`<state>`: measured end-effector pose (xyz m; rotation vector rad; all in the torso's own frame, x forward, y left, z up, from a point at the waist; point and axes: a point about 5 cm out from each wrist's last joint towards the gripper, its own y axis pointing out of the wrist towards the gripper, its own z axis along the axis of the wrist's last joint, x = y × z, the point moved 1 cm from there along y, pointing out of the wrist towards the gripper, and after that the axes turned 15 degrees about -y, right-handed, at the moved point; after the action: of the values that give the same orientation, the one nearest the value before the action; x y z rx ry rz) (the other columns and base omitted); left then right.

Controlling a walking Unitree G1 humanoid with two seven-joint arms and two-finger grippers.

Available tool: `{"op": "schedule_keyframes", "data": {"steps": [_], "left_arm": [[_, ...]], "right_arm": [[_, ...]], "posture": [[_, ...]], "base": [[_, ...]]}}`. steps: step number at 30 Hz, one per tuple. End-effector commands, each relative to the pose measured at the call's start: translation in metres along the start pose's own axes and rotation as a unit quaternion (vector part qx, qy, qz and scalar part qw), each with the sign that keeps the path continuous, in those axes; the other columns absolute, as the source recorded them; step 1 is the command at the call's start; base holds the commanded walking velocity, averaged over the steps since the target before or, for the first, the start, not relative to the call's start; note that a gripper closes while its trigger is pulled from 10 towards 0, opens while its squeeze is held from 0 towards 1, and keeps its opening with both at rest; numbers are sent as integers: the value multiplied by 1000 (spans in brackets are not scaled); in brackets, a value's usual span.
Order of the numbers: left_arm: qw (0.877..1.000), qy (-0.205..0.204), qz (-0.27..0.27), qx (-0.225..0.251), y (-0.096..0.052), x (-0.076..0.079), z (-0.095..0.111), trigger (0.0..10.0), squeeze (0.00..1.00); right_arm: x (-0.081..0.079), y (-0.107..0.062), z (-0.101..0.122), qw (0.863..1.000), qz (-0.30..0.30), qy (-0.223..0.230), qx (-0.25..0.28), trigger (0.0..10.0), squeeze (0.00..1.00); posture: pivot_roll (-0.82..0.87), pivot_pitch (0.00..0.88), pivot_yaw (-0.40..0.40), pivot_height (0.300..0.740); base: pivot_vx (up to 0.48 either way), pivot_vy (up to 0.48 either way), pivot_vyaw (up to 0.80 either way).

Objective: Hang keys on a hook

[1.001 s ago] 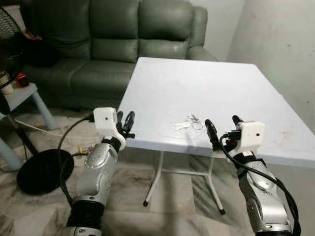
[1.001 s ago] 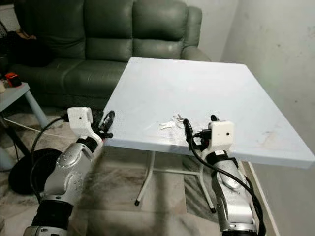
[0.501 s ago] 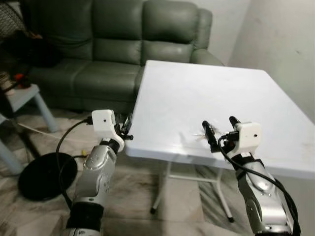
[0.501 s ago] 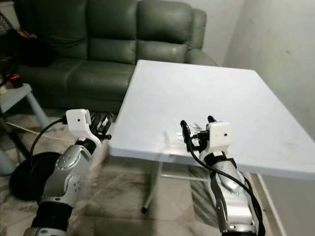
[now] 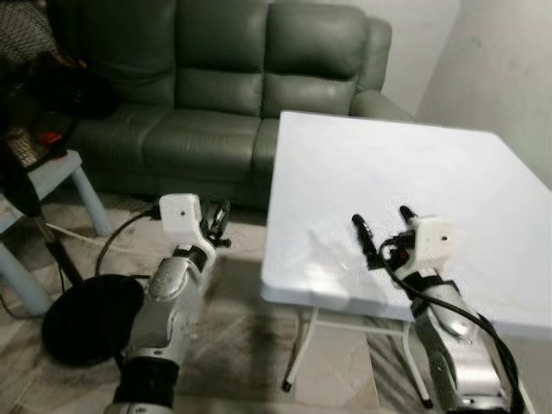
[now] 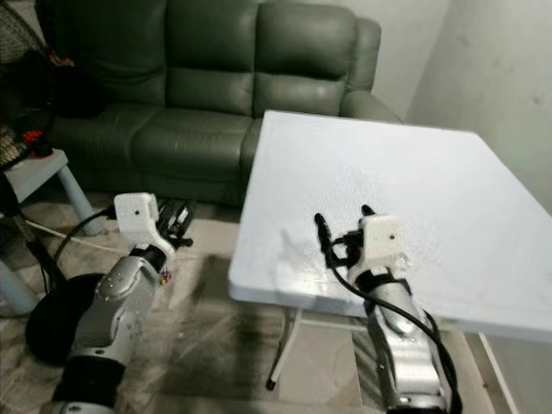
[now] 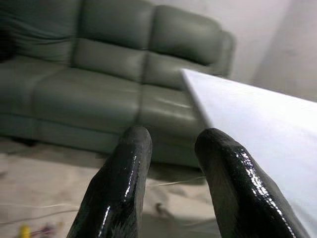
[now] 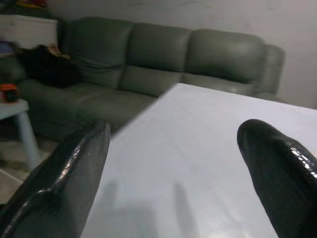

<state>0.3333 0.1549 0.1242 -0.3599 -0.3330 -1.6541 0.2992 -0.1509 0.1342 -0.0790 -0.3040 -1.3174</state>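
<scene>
A white folding table [image 5: 414, 164] stands before me, and the picture is blurred. I cannot make out the keys on it; only a faint smudge lies on the tabletop by my right gripper. My right gripper [image 5: 379, 216] hovers open over the table's near part, close to the front edge, with nothing between its fingers [image 8: 69, 163]. My left gripper [image 5: 217, 216] hangs open with a narrow gap, off the table's left side above the floor. Its fingers [image 7: 129, 163] point toward the sofa.
A dark green sofa [image 5: 216, 86] stands behind the table and to the left. At the far left are a small pale blue side table [image 5: 47, 172] and a black round fan base [image 5: 86, 319] with a cable on the floor. A bare wall [image 5: 509, 60] runs along the right.
The camera has swung left, so the table now sits further right in view. The keys, plain a second ago before my right gripper, are lost in blur. Both grippers stay open.
</scene>
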Motion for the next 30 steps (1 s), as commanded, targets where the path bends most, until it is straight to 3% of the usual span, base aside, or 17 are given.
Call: {"op": "schedule_keyframes", "data": {"steps": [1, 6, 22, 26, 30], "left_arm": [[1000, -11, -20, 2, 2, 16, -3, 10000, 0], [1000, -18, -11, -2, 2, 15, -4, 10000, 0], [998, 39, -40, -3, 0, 30, -7, 10000, 0], [998, 42, -44, -5, 0, 31, -8, 10000, 0], [997, 48, -52, -10, 0, 33, -10, 10000, 0]], "right_arm": [[14, -2, -3, 999, -29, -2, -19, 10000, 0], [16, -2, -6, 998, -47, -3, -42, 10000, 0], [16, -3, -15, 994, -68, -6, -87, 10000, 0], [15, -6, -5, 999, -37, -10, -33, 10000, 0], [14, -6, -13, 996, -36, 30, -74, 10000, 0]], "posture": [[78, 0, -72, 740], [76, 0, -73, 740], [72, 0, -69, 740], [72, 0, -69, 740], [69, 1, -66, 740]], "base": [[0, 0, 0], [0, 0, 0], [0, 0, 0], [0, 0, 0], [0, 0, 0]]}}
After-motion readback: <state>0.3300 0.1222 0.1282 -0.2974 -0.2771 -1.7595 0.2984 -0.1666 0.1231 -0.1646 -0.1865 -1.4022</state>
